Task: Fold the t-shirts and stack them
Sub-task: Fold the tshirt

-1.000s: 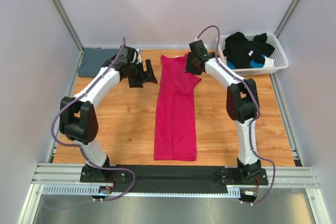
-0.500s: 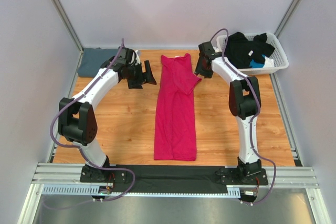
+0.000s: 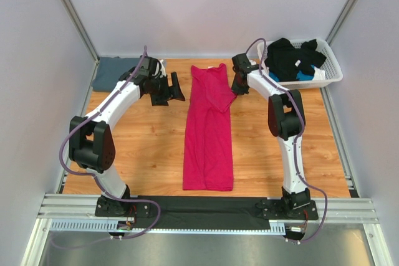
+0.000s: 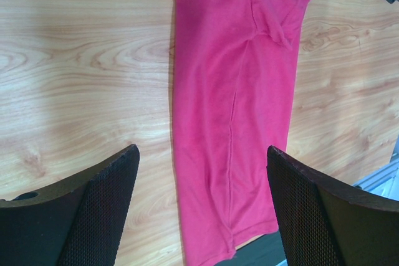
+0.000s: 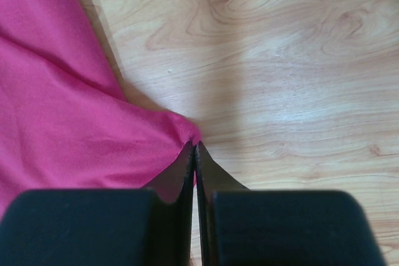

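A magenta-pink t-shirt lies on the wooden table folded into a long narrow strip, with one sleeve sticking out at its upper right. My right gripper is at that sleeve's tip. In the right wrist view the right gripper is shut, with the edge of the pink cloth pinched between its tips. My left gripper hovers open just left of the shirt's top. Through its wide jaws the left wrist view shows the pink strip. A slate blue-grey t-shirt lies folded at the far left corner.
A white lattice basket holding dark clothes stands at the far right corner, just behind the right arm. A black strip runs along the near table edge between the arm bases. Grey walls enclose the table.
My right gripper came off the shirt to its right side, then shifted down to the sleeve tip and shut on it. The left arm has barely moved.
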